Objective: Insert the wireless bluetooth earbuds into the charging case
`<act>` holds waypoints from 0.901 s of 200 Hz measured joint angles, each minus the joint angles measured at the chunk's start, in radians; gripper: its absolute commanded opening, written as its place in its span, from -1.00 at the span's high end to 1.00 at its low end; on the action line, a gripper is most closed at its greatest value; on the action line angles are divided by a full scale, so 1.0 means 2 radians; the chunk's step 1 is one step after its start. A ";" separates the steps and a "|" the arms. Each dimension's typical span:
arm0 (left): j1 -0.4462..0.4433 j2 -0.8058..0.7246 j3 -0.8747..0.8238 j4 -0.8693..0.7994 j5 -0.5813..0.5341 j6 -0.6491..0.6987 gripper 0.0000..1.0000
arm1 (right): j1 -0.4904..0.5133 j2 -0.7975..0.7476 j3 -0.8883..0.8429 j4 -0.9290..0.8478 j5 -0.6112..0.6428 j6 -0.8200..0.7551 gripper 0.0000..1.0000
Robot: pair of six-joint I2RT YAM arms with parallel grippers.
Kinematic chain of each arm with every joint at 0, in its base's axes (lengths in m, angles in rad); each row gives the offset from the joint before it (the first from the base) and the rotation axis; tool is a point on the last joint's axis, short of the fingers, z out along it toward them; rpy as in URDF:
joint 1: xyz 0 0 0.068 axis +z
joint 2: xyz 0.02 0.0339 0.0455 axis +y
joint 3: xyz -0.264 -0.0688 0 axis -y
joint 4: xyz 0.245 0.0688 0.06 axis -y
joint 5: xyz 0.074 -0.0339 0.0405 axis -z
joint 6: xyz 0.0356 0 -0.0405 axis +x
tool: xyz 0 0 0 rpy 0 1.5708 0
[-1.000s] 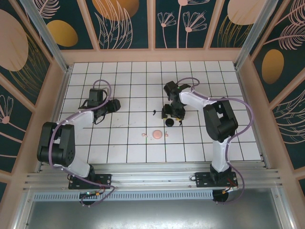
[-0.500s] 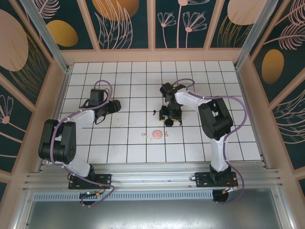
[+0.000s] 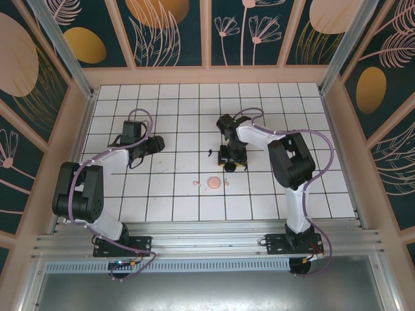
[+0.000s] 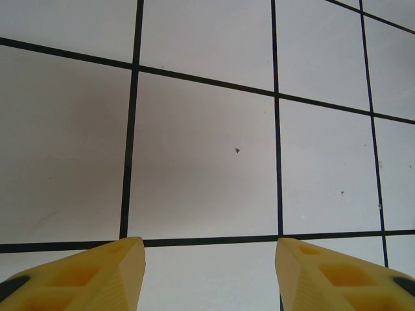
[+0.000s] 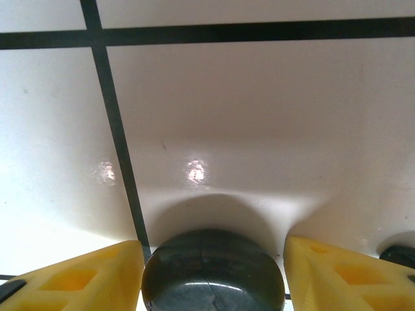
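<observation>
The right claw [image 3: 231,158] is low over the white table [image 3: 175,201], a little right of the middle. Its two yellow fingers [image 5: 78,275] are apart. The black round case [image 5: 213,275] sits on the table right between them. The case is closed, with a thin line across its top. The fingers are just beside its two sides, and I cannot tell if they touch it.

A tiny black earbud [image 3: 211,153] lies on the table just left of the right claw. A small dark thing [image 5: 398,255] peeks in by the right finger, but it is too cut off to tell what it is.

Nearer to the arms lies a pink round case [image 3: 213,183]. A tiny pink earbud [image 3: 196,184] lies just left of it.

The left claw [image 4: 211,259] is well apart from all this, on the left side of the table. Its fingers are wide apart and it holds nothing. Bare tiles with black lines lie under it.
</observation>
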 measured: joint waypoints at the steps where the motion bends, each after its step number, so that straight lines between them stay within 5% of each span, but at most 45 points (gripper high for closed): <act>1: 0.000 0.000 0.000 0.000 0.000 0.000 -0.12 | 0.000 0.000 0.000 0.000 0.000 0.000 -0.15; 107: 0.000 -0.007 0.026 -0.006 0.036 0.000 -0.03 | 0.002 -0.095 -0.130 0.115 0.019 0.032 0.04; 180: -0.014 -0.061 -0.002 0.105 0.145 0.006 0.08 | 0.002 -0.208 -0.234 0.313 0.003 0.049 0.07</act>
